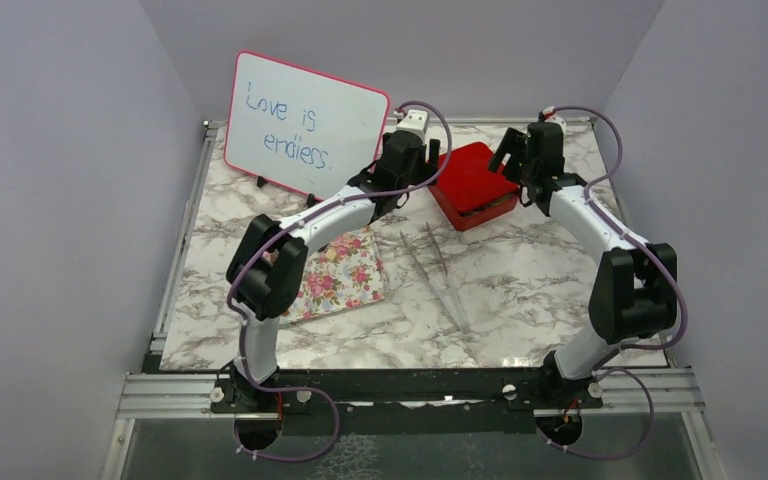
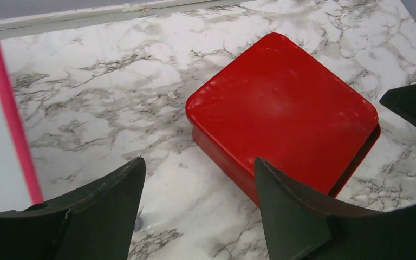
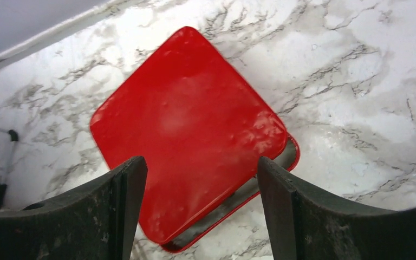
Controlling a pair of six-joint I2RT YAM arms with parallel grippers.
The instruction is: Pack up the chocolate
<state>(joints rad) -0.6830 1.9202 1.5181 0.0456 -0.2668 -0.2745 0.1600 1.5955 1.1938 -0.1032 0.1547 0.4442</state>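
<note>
floral tray [image 1: 345, 275]: left of centre; no chocolate seen on it.
left gripper [image 2: 197, 165]: jaws spread, empty, just beside red box [image 2: 281, 103].
tweezers [image 1: 440, 265]: flat, mid-table.
red box: lid [image 3: 189, 119] on, slightly askew.
chocolate: not visible; probably under lid. Expect light, rolling, easily marred pieces; pinch gently across sides.
right gripper [image 3: 199, 162]: jaws spread, empty, over lid.

Red lid [image 3: 187, 124] hides the box [image 3: 244, 200] interior (mostly).

One red box [image 1: 472, 182], one tray [image 1: 345, 275], perhaps two tweezers [image 1: 438, 258].
</note>
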